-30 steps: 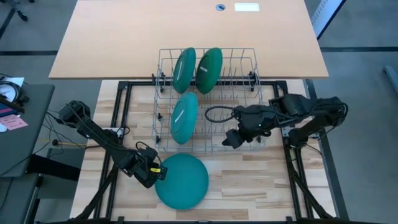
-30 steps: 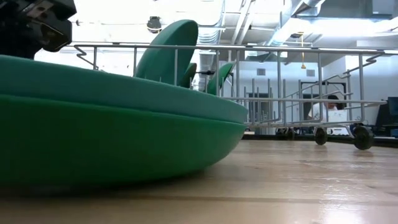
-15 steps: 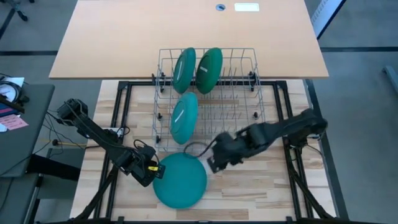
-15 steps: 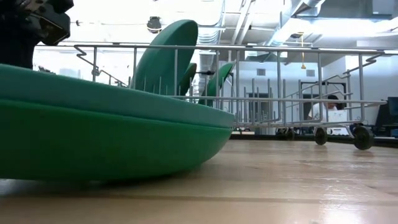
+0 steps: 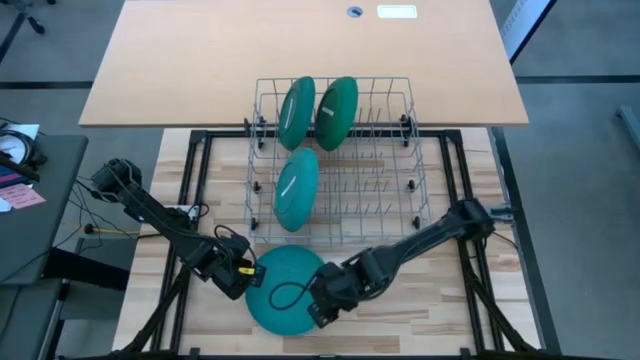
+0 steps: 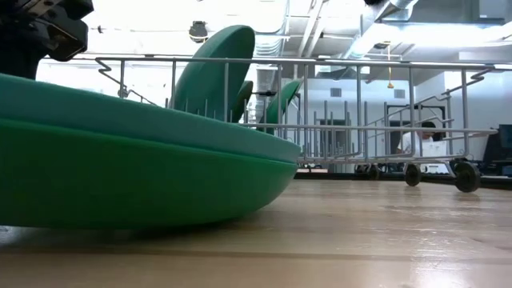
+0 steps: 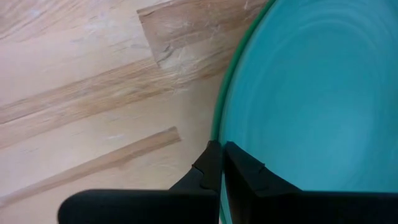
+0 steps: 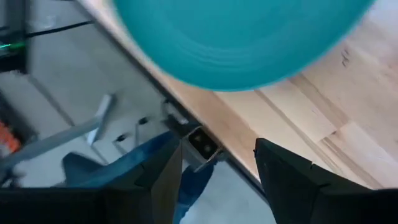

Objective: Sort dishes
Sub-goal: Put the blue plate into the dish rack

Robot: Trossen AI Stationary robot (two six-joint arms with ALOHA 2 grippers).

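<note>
A teal plate (image 5: 283,292) lies on a green plate (image 6: 144,184) on the wooden table near its front edge. My left gripper (image 5: 247,277) is shut on the stack's left rim; in the low view it shows as my left gripper (image 6: 50,28) at the upper left. My right gripper (image 5: 318,309) hovers open over the stack's near right rim, and my right gripper (image 8: 217,168) has nothing between its fingers. Three more plates (image 5: 295,112), (image 5: 337,110), (image 5: 295,188) stand on edge in the wire rack (image 5: 385,190). My left gripper pinches the left rim (image 7: 219,132) of the plate stack between its two fingers, one finger (image 7: 244,171) over the teal inner face, the other outside. It comes slanting down from the table's left. Whether it has one plate or both, I cannot tell. The stack rests on the table.
The table's near edge (image 8: 205,143) lies just beyond my right gripper, with floor below. The rack's right half holds bare wire prongs (image 5: 375,185). Bare wood (image 5: 430,300) lies right of the plates. A larger tabletop (image 5: 300,50) stands behind the rack.
My right gripper has swung from over the rack's right side toward the table's near edge and left, tipping steeper and coming down over the plate stack's near right rim; it stays open. My left gripper keeps its hold.
</note>
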